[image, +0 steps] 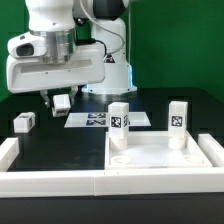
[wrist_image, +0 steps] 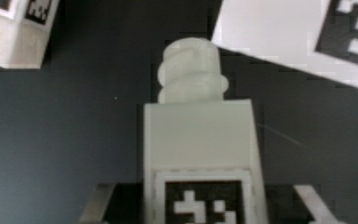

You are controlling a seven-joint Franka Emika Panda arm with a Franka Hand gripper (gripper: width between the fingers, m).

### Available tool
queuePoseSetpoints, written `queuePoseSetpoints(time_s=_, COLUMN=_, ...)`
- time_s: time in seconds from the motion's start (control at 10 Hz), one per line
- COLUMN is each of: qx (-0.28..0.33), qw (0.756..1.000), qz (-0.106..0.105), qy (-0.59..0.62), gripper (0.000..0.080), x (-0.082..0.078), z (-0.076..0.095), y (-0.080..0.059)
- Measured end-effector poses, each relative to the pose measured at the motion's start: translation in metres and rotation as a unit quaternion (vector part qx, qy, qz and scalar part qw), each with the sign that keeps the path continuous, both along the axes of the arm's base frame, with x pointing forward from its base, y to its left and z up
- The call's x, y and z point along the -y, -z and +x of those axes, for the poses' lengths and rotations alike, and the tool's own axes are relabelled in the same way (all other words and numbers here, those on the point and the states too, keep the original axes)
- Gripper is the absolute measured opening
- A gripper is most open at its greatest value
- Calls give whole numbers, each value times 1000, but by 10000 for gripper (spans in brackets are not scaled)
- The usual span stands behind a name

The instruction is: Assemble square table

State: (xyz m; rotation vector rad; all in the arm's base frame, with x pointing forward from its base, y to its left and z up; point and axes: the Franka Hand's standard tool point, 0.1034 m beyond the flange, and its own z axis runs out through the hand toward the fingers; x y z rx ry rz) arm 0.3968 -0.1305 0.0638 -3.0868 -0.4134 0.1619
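My gripper point(image: 60, 100) hangs over the dark table left of centre, shut on a white tagged leg point(image: 63, 101) held above the surface. In the wrist view my gripper point(wrist_image: 202, 205) clamps that leg point(wrist_image: 201, 120) between dark fingers point(wrist_image: 115, 200), the screw end pointing away and its tag by the jaws. The white square slab point(image: 160, 158) lies at the front on the exterior view's right. Two legs stand upright on its far corners point(image: 119, 118) point(image: 178, 116). A loose leg point(image: 24, 122) lies on the exterior view's left and also shows in the wrist view point(wrist_image: 5, 38).
The marker board point(image: 95, 120) lies flat behind the slab, just beside the gripper, and shows in the wrist view point(wrist_image: 309, 40). White border rails point(image: 45, 178) run along the front and left edge. The robot base point(image: 110, 75) stands at the back.
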Motion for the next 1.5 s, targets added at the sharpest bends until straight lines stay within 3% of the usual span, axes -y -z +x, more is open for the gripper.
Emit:
queuePoseSetpoints(time_s=0.5, qx=113, qw=994, qz=-1, qy=-1, gripper=285, x=23, z=33, y=-31)
queuePoseSetpoints(time_s=0.6, qx=141, qw=990, qz=-20, qy=-9, gripper=285, x=37, z=28, y=-31)
queuePoseSetpoints(time_s=0.8, qx=137, qw=990, qz=-18, qy=-2, gripper=285, x=36, z=25, y=-29)
queuePoseSetpoints(time_s=0.9, qx=135, qw=991, qz=-15, qy=5, gripper=285, x=34, z=25, y=-29)
queuePoseSetpoints(time_s=1.0, qx=125, qw=992, qz=6, qy=28, gripper=285, x=23, z=30, y=-30)
queuePoseSetpoints(time_s=1.2, qx=124, qw=990, qz=32, qy=57, gripper=285, x=3, z=63, y=-45)
queuePoseSetpoints(time_s=1.5, qx=152, qw=983, qz=38, qy=92, gripper=285, x=-22, z=116, y=-63)
